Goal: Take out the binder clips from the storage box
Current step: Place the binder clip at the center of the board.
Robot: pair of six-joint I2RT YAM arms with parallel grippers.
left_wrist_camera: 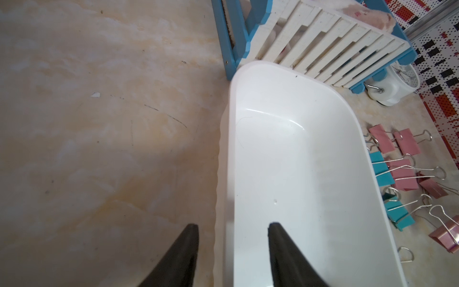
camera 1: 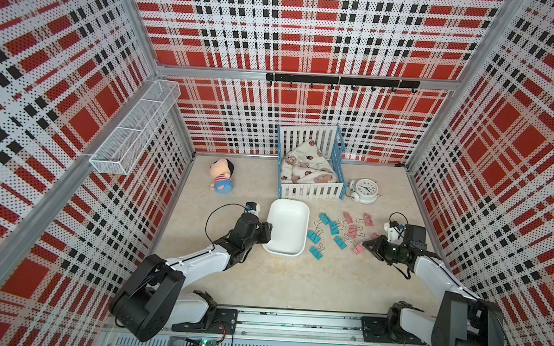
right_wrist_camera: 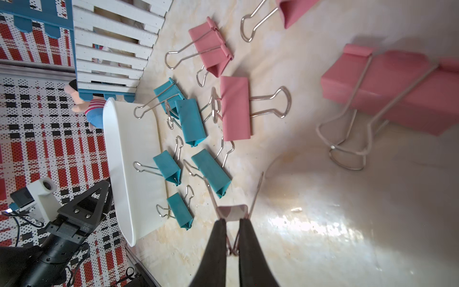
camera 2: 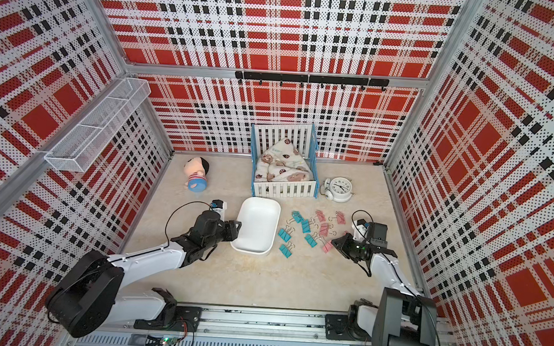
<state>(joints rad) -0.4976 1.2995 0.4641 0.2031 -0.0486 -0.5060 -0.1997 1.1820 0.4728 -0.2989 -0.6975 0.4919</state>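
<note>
- The left jaws stand open astride the storage box's near-left wall, at mid-surface.
- The right jaws pinch a pink clip [right_wrist_camera: 232, 212] toward the surface's right edge.
- The other binder clips [camera 1: 334, 227] lie between the box and the right jaws.

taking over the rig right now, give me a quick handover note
Left gripper: part open astride the wall of the box, one finger inside, one outside.
Right gripper: shut on a pink clip, low by the table.
Things: the box is empty. The other clips, teal and pink, lie loose on the table between the box and the right gripper.
Done: every clip is out of the box.
Left: probably only to release the pink clip with the rest and draw the left gripper away from the box.
</note>
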